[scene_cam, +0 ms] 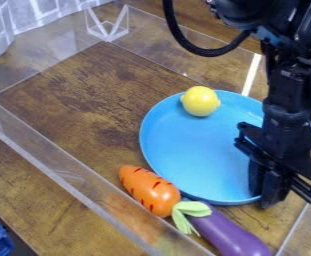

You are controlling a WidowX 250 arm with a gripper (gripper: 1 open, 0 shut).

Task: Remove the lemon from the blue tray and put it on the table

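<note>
The lemon (199, 101) rested on the blue tray (198, 155), near its far rim. The gripper (283, 190) pointed down at the tray's near right edge, jaws closed on that rim. The tray lay on the bench (78, 105); a carrot (150, 191) lay just beside the tray's near-left rim.

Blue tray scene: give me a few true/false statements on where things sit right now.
1. The lemon lies on the blue tray. True.
2. The hand is holding the lemon. False: it is down at the tray's near right edge, apart from the lemon.
3. The carrot lies on the tray. False: it lies on the table, beside the tray.
4. The eggplant lies near the carrot. True.
</note>
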